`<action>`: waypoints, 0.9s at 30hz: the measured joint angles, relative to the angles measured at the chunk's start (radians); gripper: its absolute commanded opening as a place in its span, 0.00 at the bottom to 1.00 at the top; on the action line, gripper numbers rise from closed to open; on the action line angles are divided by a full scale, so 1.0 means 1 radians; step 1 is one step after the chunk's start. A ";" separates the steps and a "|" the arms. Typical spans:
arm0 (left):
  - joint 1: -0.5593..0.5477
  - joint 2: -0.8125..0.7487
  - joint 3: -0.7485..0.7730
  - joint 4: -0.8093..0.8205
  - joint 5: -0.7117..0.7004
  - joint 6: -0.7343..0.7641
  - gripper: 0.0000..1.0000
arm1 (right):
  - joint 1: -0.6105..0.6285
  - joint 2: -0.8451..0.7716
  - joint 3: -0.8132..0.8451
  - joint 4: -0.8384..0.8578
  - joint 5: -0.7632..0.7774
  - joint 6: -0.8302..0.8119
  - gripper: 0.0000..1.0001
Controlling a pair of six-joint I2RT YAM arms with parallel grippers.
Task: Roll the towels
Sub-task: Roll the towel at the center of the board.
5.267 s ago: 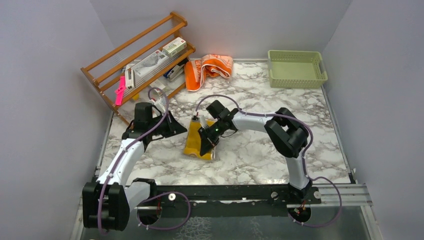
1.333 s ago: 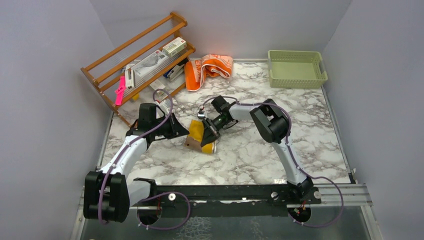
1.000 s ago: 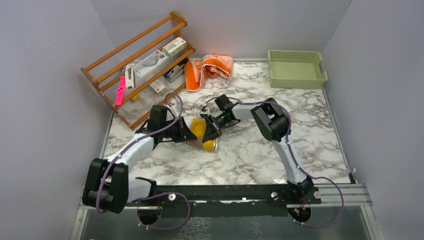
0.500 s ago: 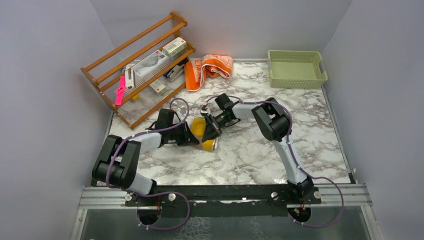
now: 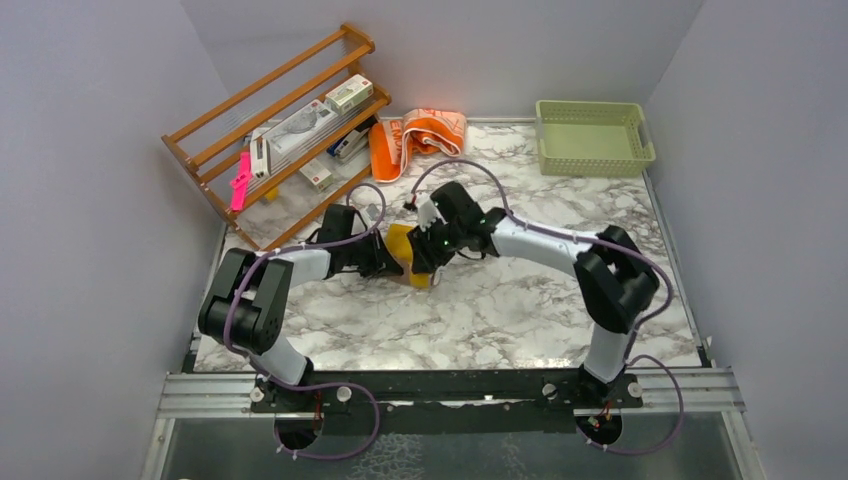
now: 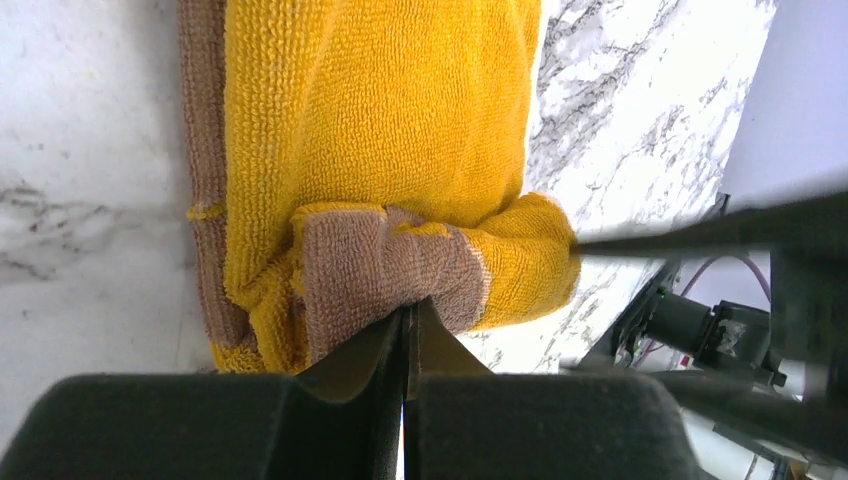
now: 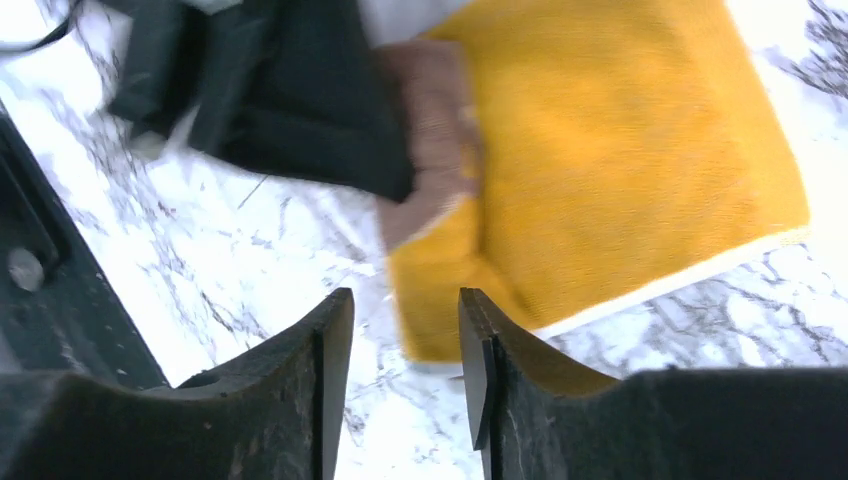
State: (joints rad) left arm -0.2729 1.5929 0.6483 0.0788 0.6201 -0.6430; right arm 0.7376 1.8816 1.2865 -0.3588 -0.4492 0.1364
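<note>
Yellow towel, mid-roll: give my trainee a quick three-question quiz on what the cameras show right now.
1. True or false: the right gripper is clamped on the yellow towel.
2. Where does the orange printed towel lie? A) in the green basket B) on the table beside the wooden rack C) under the yellow towel
3. Which gripper pinches the yellow towel's corner?
Key: 1 false, its jaws stand apart and empty. 2 B. 3 the left gripper.
</note>
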 measured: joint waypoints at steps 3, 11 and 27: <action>0.000 0.024 0.024 -0.003 0.002 0.010 0.03 | 0.130 -0.108 -0.106 0.085 0.172 -0.076 0.51; 0.000 0.049 0.043 -0.009 0.024 0.017 0.03 | 0.299 -0.114 -0.203 0.207 0.448 -0.207 0.53; 0.001 0.060 0.047 -0.008 0.039 0.024 0.02 | 0.301 -0.049 -0.208 0.328 0.621 -0.311 0.51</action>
State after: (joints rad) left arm -0.2718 1.6524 0.6956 0.0708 0.6586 -0.6186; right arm 1.0389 1.8328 1.0786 -0.0307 0.1722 -0.1741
